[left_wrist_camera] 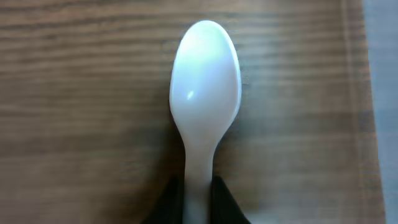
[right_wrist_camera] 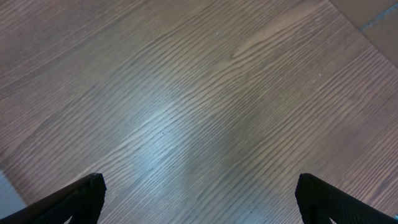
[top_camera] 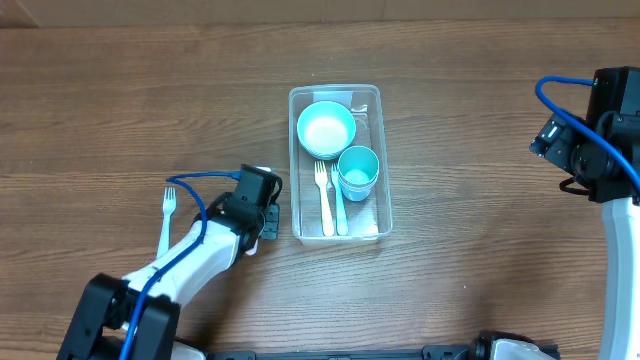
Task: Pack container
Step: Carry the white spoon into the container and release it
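While the left hand (left_wrist_camera: 198, 202) pinches a white spoon (left_wrist_camera: 205, 93) by its handle just left of the container (top_camera: 291, 160) at mid-worktop and the right hand (right_wrist_camera: 199, 193) gapes empty, packing the spoon seems underway, next calling for a carry over the rim and release.

Two-tone machinery: the left arm (top_camera: 195, 258) pairs a smooth white tubular link with black joint housings, a black wrist block (top_camera: 252, 198) and a bright blue cable (top_camera: 200, 215) running along it. The right arm (top_camera: 622, 265) shows the same white casing beneath a cluster of black boxy joints (top_camera: 590, 135), topped by a second blue cable (top_camera: 560, 79). On the wrist cameras, the left fingers (left_wrist_camera: 169, 200) and right fingers (right_wrist_camera: 78, 198) appear as matte black, wedge-shaped tips.
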